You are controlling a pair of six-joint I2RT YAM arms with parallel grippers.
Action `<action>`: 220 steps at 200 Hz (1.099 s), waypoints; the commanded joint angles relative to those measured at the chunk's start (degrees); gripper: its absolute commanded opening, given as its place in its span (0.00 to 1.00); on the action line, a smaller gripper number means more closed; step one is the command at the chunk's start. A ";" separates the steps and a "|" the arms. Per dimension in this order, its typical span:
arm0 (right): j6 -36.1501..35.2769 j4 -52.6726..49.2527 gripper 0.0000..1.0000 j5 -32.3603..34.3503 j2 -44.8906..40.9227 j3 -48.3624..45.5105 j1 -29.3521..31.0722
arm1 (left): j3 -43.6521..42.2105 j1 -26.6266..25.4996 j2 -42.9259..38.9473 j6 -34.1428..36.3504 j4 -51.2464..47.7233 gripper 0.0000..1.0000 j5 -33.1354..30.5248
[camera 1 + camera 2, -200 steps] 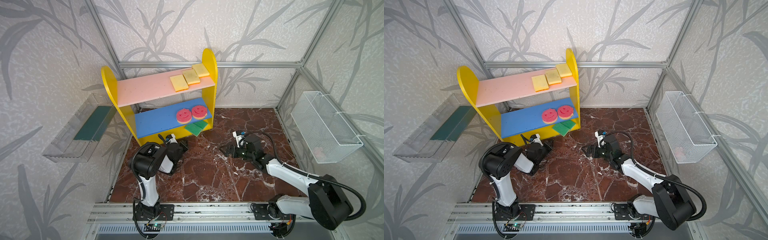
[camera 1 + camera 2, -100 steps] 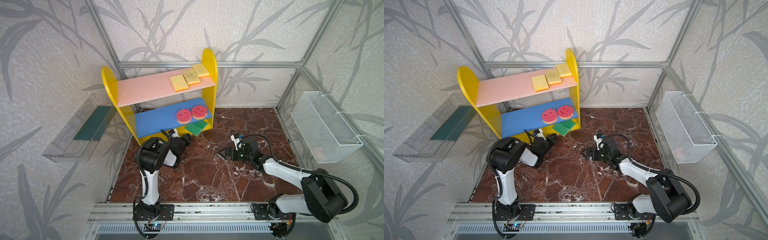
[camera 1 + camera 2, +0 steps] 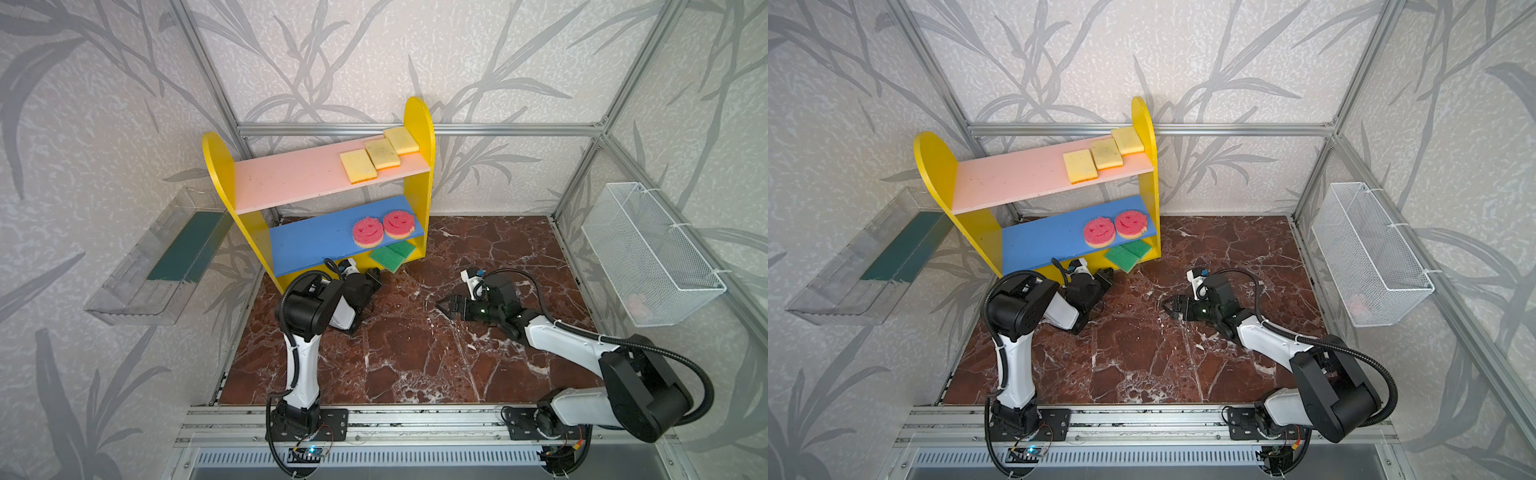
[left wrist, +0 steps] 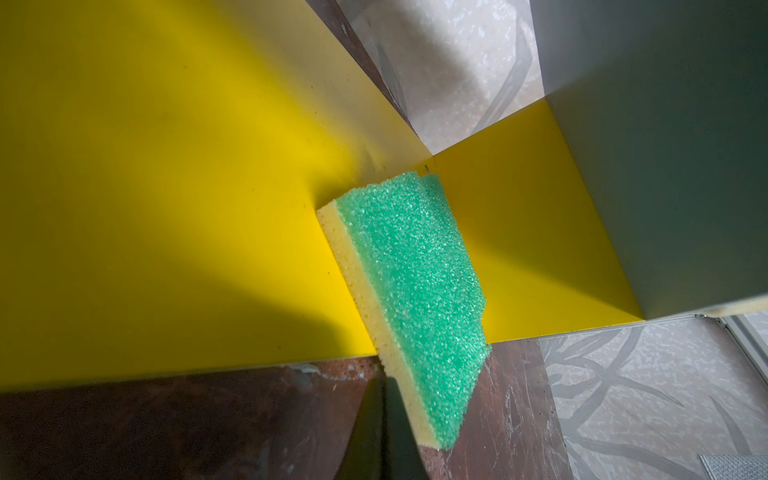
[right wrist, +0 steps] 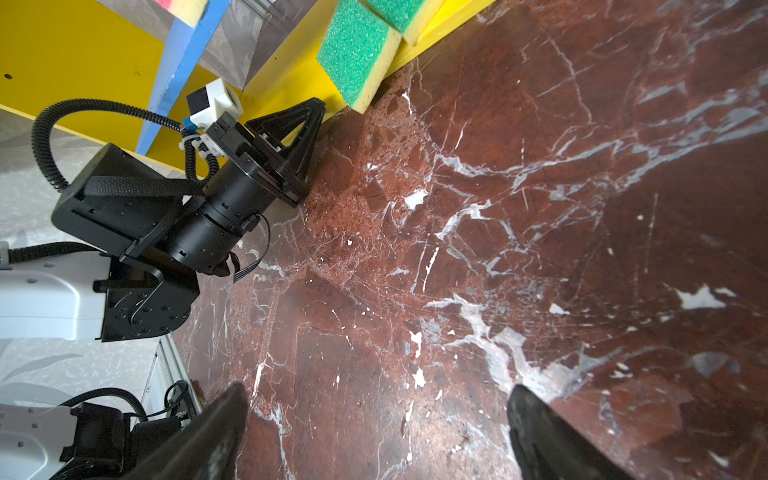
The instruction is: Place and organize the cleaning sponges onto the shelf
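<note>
The shelf stands at the back left in both top views. Three yellow cleaning sponges lie in a row on its pink board, and two pink smiley ones sit on the blue board. Two green-faced sponges rest on the yellow base, the front one overhanging the floor. My left gripper is shut and holds nothing. In the left wrist view its tip lies against the yellow foam side of the front green sponge. My right gripper hangs open low over the marble floor, its jaws wide apart with nothing between them.
A clear tray with a dark green mat hangs on the left wall. A white wire basket hangs on the right wall with something pink at its bottom. An aluminium rail runs along the front edge.
My left gripper, staying shut, has moved toward the shelf's base and reached the front green sponge. My right gripper, staying open, has drifted slightly left and forward.
</note>
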 commanded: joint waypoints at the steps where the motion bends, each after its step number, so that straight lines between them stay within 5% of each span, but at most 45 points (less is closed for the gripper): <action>1: -0.22 1.34 0.96 -0.13 0.49 -0.56 -0.08 | 1.08 0.44 1.44 -0.08 0.66 0.02 -1.38; 220: 0.30 1.86 0.96 -0.45 1.37 -0.46 -0.02 | 6.21 1.37 -1.49 0.76 -19.13 0.00 -2.56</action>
